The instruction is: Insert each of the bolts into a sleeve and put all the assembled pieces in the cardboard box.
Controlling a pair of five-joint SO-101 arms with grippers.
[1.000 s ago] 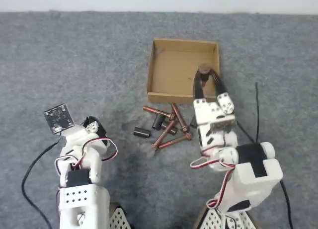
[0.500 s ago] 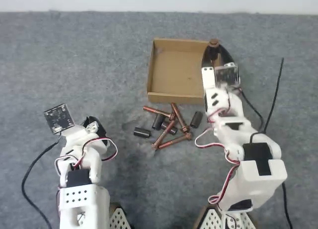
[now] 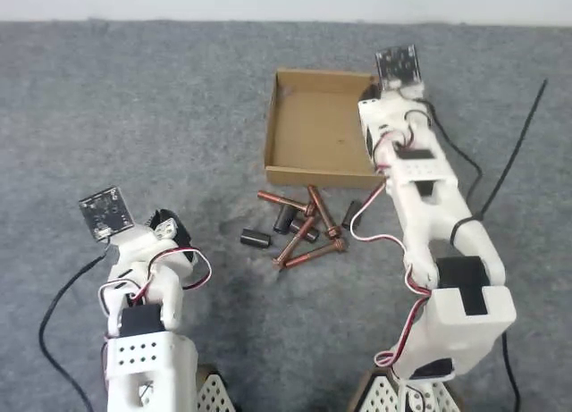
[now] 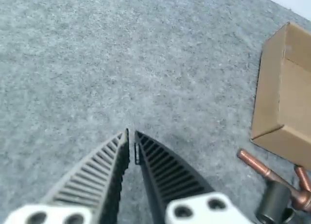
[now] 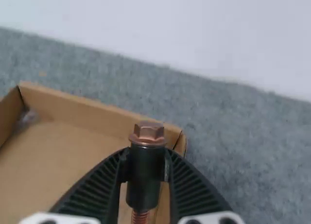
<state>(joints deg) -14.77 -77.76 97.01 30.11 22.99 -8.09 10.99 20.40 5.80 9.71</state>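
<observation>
Sleeved bolt point(image 5: 147, 133) over the cardboard box point(image 5: 63, 105) corner, threaded tip cut off by the frame edge.
Right end effector point(image 5: 146, 158) clamped the black sleeve point(image 5: 144, 178), copper hex head up; left end effector point(image 4: 131, 136) hung nearly closed over the grey carpet point(image 4: 73, 49).

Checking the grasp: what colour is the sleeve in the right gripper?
Black sleeve, copper bolt head on top; the right wrist view shows it best.

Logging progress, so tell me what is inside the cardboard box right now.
The cardboard box floor that shows is bare cardboard. The right arm covers its far right corner, so that part cannot be checked. The right end effector holds a sleeved bolt at that corner.
</observation>
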